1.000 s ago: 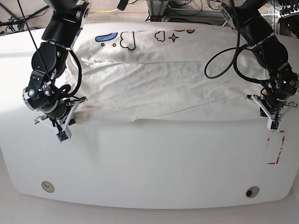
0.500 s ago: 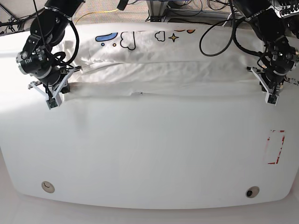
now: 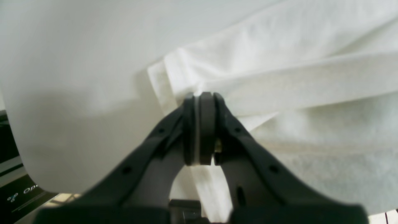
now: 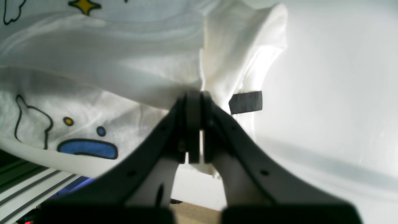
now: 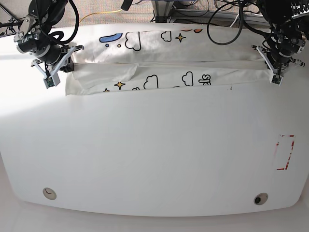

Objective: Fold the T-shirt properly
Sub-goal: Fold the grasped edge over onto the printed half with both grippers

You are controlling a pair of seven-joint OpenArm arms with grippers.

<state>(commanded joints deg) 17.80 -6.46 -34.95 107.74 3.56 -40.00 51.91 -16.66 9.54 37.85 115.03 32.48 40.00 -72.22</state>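
Near table: the white table (image 5: pixel 154 159) has two round fittings, one at the front left (image 5: pixel 49 193) and one at the front right (image 5: pixel 260 198) of the base view. Farther back, at its right, is a red-marked outline (image 5: pixel 291 152).

Shirt: the T-shirt (image 5: pixel 169 75) lies as a wide, low band across the table's far part, black-outlined clouds and small yellow stars showing on its front strip.

Right gripper: at the band's left end in the base view, the right gripper (image 4: pixel 195 96) has its fingers nearly together, cloth pinched at the tips.

Left gripper: at the opposite end, the left gripper (image 3: pixel 202 96) is likewise almost closed, a thin layer of shirt between its fingers.

Step in hand: apparently a lengthwise fold. Both arms should move at one pace, keep the cloth lightly taut and lower the edge level before letting go.

Risk: soft cotton may sag mid-span or skew; the slanting layers by the left gripper could set as creases.

Dark patch: a small dark rectangle (image 4: pixel 245 102) sits beside the right gripper, perhaps a tag; I cannot be sure.

Far side: cables (image 5: pixel 212 14) and framework lie beyond the table, so pulling farther back risks dragging cloth over the edge.
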